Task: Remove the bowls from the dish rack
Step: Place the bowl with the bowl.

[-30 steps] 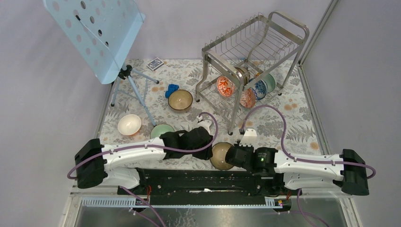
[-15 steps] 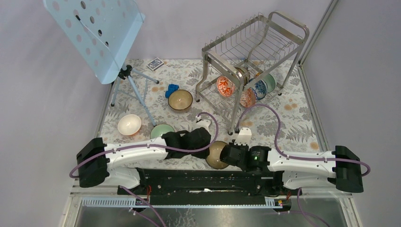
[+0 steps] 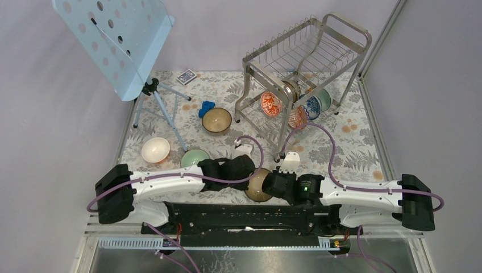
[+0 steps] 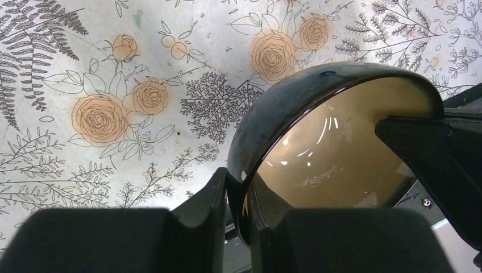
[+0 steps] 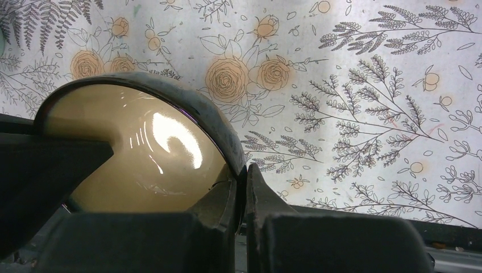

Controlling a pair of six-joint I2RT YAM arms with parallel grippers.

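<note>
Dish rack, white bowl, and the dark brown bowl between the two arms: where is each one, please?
dish rack (image 3: 287,111): top external view, on its front leg.
white bowl (image 3: 155,149): top external view, on its inside.
dark brown bowl (image 4: 335,165): left wrist view, on its tan inside.

Four bowls (image 3: 155,149) (image 3: 195,156) (image 3: 216,120) (image 3: 257,187) outside one dish rack (image 3: 307,51), at least four inside.

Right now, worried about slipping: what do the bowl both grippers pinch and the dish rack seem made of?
The bowl: likely glazed ceramic, glossy dark outside, tan inside, sharp light glints. The dish rack: seemingly polished steel tube and wire, mirror-bright silver.
</note>
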